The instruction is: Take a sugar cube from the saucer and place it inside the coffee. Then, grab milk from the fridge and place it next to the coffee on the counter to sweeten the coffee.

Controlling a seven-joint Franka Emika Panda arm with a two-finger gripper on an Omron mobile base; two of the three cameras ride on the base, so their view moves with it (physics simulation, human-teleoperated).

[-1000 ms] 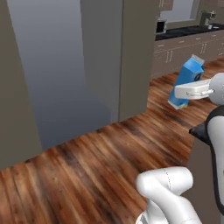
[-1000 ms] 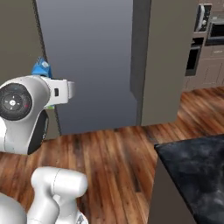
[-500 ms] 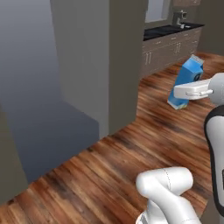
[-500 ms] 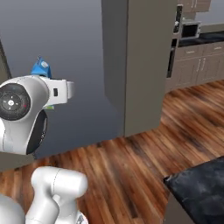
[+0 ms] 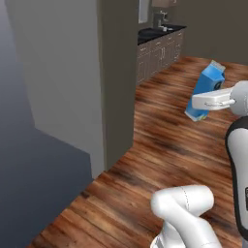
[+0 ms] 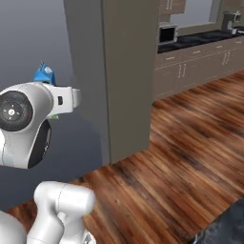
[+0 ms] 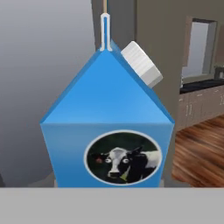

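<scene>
1. Carry phase, by the look of it: milk (image 5: 204, 91) up in the air over wood floor (image 5: 160, 145), clear of the fridge, not yet at the counter.
2. Milk seen at the end of the white arm in left base view; top of it peeking above the arm in right base view (image 6: 44, 75); close up in hand view (image 7: 107, 131), cow badge facing camera, white cap (image 7: 141, 64) up and to the right.
3. Fingers (image 5: 206, 100) hard to make out behind the hand; probably clenched on the milk's lower body, since the carton hangs off the floor with nothing else under it.
4. Carton leaning in left base view, top tipped away to the right; upright in hand view, so lean shared with the hand.
5. Arm pose: forearm roughly level, reaching forward from the base, elbow folded low near the bottom edge; wrist held high.
6. To do this step well: hold grip steady, no re-gripping mid-travel; keep wrist level so carton arrives upright.
7. Give the tall grey panel (image 6: 128, 76) a wide berth while swinging round.
8. Far counter (image 6: 200, 38) with brown cabinets in the background, well apart from the milk; dark marble corner (image 6: 228, 228) at lower right of right base view nearer.
9. Mug not spotted yet; locate it first, then lower milk beside it, not touching, base flat before letting go.
</scene>
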